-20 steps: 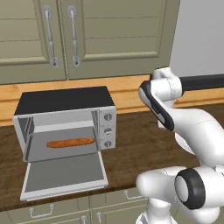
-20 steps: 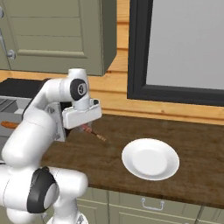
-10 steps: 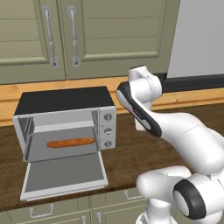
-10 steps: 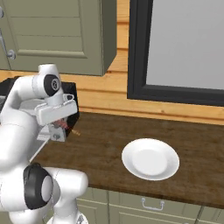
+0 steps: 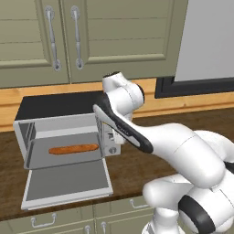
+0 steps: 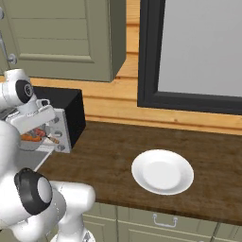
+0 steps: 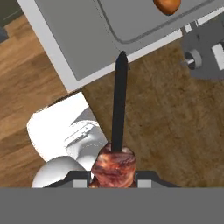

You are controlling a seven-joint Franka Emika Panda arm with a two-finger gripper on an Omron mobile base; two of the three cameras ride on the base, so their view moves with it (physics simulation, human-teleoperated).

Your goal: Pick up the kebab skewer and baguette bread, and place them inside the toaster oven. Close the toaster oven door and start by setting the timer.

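Halfway: the baguette point(image 5: 73, 149) lies inside the open toaster oven point(image 5: 59, 132); my gripper point(image 7: 114, 175), clamped on the kebab skewer point(image 7: 117, 131), hangs beside the door point(image 5: 68, 183). Loading, closing, timer remain.

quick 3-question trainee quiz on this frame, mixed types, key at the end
1. True or false: the toaster oven door is closed.
2. Where is the baguette bread? A) on the white plate B) inside the toaster oven C) on the counter
3. Fill in: the gripper is shut on the ____.

Key
1. False: it hangs open.
2. B
3. kebab skewer
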